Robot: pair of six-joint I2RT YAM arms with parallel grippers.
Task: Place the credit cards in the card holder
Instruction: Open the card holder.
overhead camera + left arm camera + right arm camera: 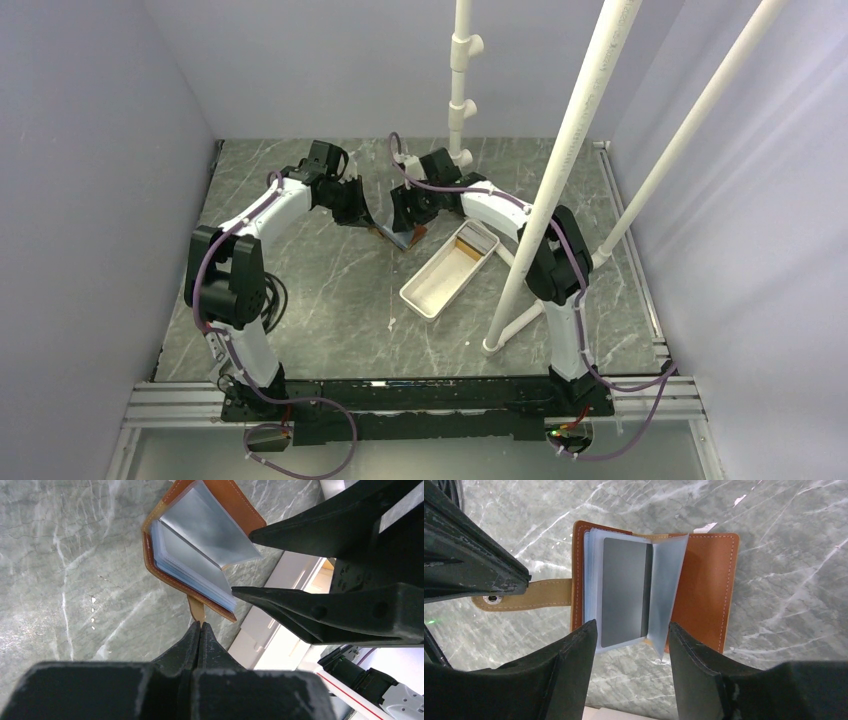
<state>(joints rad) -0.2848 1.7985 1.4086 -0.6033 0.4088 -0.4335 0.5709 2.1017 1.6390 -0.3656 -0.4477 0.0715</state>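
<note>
**Thin sleeves, a light wallet: the ways this insertion could slip**

The card holder (704,580) hangs open above the surface (330,300), midway between the two arms and just beyond the white tray (412,297). A dark grey card (624,590) sits among its clear sleeves; how deep it is seated cannot be told. The right pincer (631,627) is spread, one finger on each side of that card's near edge, and does not clearly grip it. The left pincer (199,625) is pressed together on the strap (539,594), which seems to be the only thing anchoring the wallet.

The likeliest trouble is the loose sleeve (669,580) standing up beside the card. If the right fingers close, they could catch that film along with the card and crumple it. A push on the card could also swing the light wallet in the air, or pull the strap out of the left fingers. The two pincers work close together, so a small sideways move risks a knock between them.

The surface is grey marble-patterned, veined white and smooth-looking. Plain pale walls enclose it on three sides, and white pipes (575,150) rise on the right. Something tan lies at the tray's far end, too small to identify.
</note>
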